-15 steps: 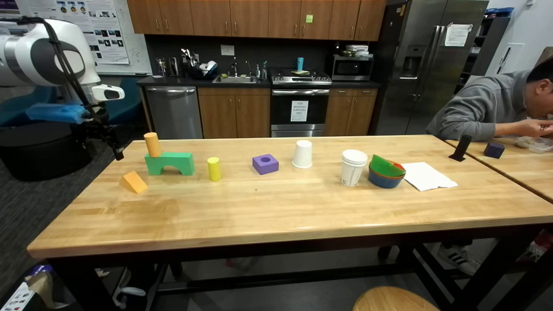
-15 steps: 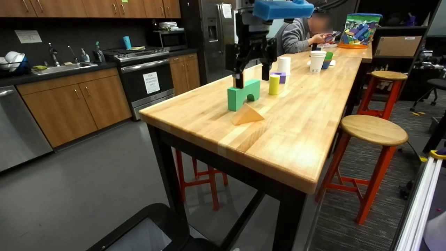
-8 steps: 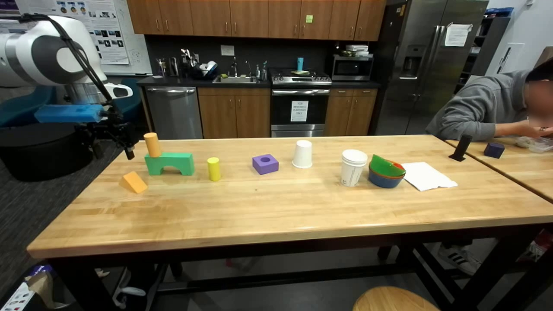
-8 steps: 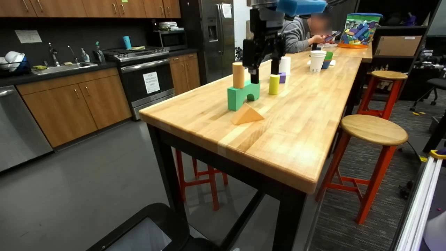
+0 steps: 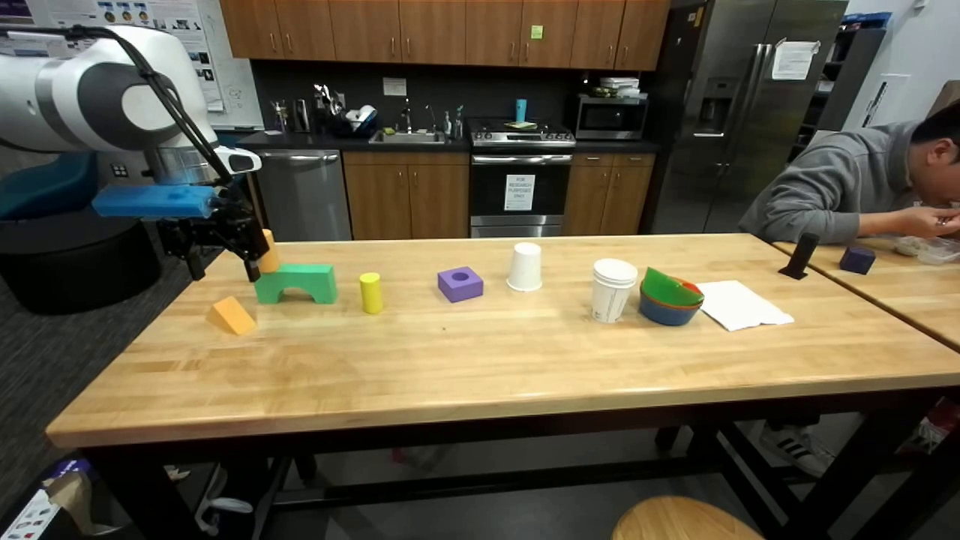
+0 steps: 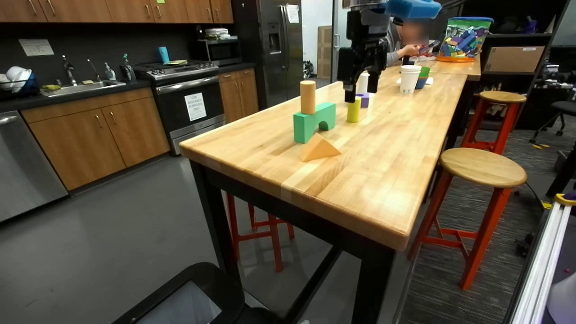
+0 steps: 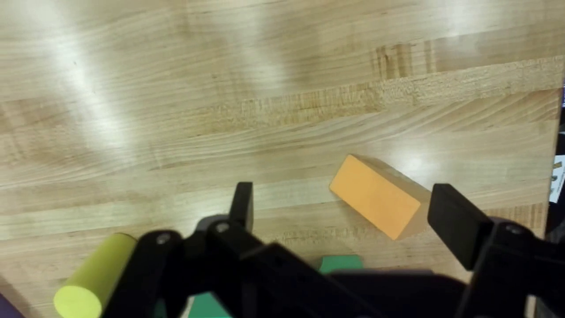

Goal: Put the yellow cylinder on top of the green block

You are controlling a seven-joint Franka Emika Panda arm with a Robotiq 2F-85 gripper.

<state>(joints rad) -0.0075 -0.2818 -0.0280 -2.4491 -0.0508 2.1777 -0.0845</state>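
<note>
I count one yellow cylinder (image 5: 371,294), smooth and upright on the grained wooden table (image 5: 480,367) between one green arch block (image 5: 301,276) and one purple block (image 5: 466,291) with a round hole; one tan cylinder (image 6: 308,97) stands on the green arch block, and one orange wedge (image 5: 233,316) lies nearby. My gripper (image 5: 225,271) hangs spread wide; in the wrist view it hides most of the green arch block.
</note>
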